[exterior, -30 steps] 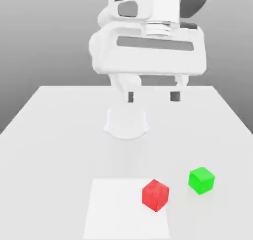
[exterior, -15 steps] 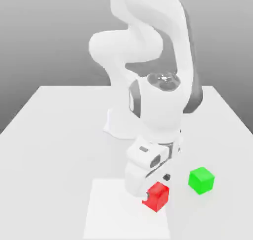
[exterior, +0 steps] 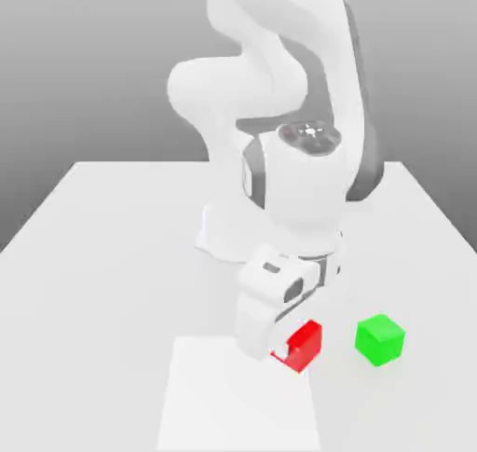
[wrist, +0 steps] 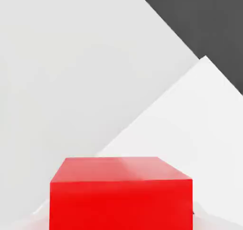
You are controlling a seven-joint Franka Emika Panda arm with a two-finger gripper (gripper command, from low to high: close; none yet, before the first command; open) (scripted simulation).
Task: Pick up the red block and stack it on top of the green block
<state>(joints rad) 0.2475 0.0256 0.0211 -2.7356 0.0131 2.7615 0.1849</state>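
In the exterior view, my gripper (exterior: 291, 347) is low over the table's front, shut on the red block (exterior: 307, 343). The block sits a little above the white square patch (exterior: 233, 399), and the white hand (exterior: 270, 296) covers its left part. To the exterior view's right of the red block, a small gap away, the green block (exterior: 380, 339) rests on the table. In the hand view the red block (wrist: 121, 193) shows close up, with table surface beyond it.
The arm's round base (exterior: 233, 236) stands at the middle of the grey-white table (exterior: 112, 254), behind the blocks. The arm's bent links tower above the hand. The table's edge (wrist: 166, 25) borders dark ground in the hand view.
The hand dropped from high above the table down to the red block and closed on it. Since half a second ago the block has risen slightly and shifted away from the front edge.
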